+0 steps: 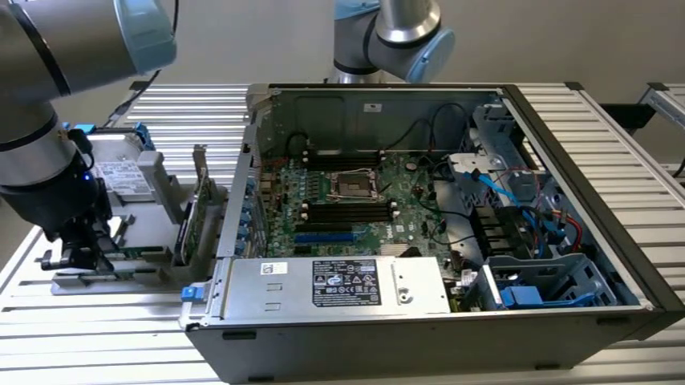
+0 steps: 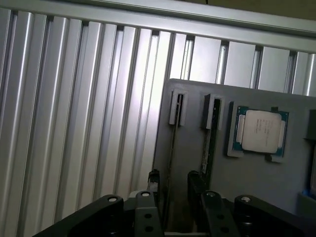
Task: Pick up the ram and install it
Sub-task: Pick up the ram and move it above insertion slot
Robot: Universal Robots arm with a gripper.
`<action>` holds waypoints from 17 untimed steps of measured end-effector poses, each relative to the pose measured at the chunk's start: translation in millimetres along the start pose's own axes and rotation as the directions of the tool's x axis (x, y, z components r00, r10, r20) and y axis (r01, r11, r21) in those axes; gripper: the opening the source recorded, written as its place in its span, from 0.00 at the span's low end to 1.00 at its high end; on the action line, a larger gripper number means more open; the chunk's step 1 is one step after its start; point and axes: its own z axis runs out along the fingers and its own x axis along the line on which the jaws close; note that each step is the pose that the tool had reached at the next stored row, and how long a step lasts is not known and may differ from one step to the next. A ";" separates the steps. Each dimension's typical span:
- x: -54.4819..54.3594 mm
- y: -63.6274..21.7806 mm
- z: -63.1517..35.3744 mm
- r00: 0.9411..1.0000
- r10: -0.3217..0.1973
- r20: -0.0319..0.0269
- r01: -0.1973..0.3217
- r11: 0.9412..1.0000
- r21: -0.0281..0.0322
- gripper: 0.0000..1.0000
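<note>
**Claw astride the ram at the parts holder**

At the exterior view's left, the arm (image 1: 43,120) reaches down to a grey parts holder (image 1: 128,281) on the slatted aluminium table (image 1: 86,337), and the gripper (image 1: 83,261) sits low over it. In the wrist view the gripper (image 2: 173,190) has its fingers (image 2: 154,181) apart. The ram (image 2: 173,143) stands on edge in its slot in the holder (image 2: 247,182) and runs into the gap between the fingers. Whether either finger touches it cannot be told. A second stick (image 2: 211,133) stands on edge in the neighbouring slot, and a processor chip (image 2: 260,130) lies flat in a recess beside that.

Further right in the exterior view, a green expansion card (image 1: 198,212) stands upright just outside the open computer case (image 1: 599,200). Inside the case lies the motherboard (image 1: 412,200), with black memory slots (image 1: 345,212) on either side of the processor socket (image 1: 354,184). The power supply (image 1: 342,285) lies along the near edge, and blue cables (image 1: 541,192) run at the far right.
</note>
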 end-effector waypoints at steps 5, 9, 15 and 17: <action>0.5 -3.2 8.9 1.000 -0.006 0.000 0.006 1.000 0.000 0.36; 0.6 -4.1 16.1 1.000 -0.008 -0.001 0.008 1.000 0.000 0.36; 0.7 -4.8 27.0 1.000 -0.008 0.000 0.008 1.000 -0.001 0.36; 0.7 -5.0 30.6 1.000 -0.008 0.000 0.008 1.000 -0.002 0.36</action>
